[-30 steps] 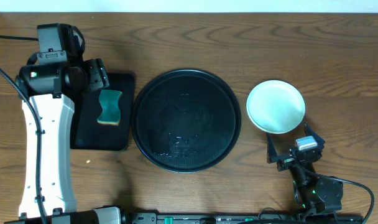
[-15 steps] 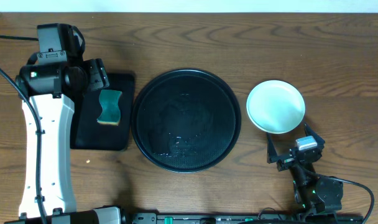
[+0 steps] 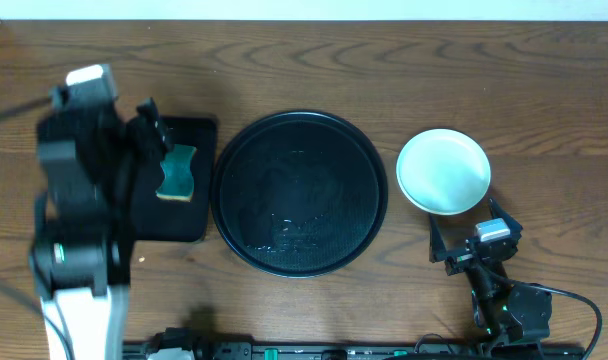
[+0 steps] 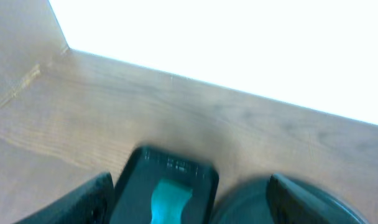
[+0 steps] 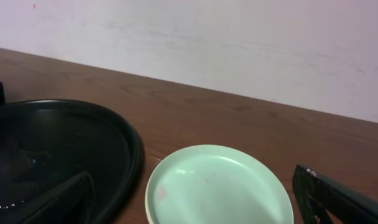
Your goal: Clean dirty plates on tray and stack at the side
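Jaws apart on left gripper (image 4: pixel 188 203) and right gripper (image 3: pixel 472 232), mint plate (image 3: pixel 443 171) beside tray (image 3: pixel 300 192)

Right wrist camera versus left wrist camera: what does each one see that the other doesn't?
Only the right wrist view shows the pale mint plate, sitting on the table just beside the round black tray. Only the left wrist view shows the teal sponge lying in the small rectangular black tray. Both show part of the round black tray's rim and the wooden table.
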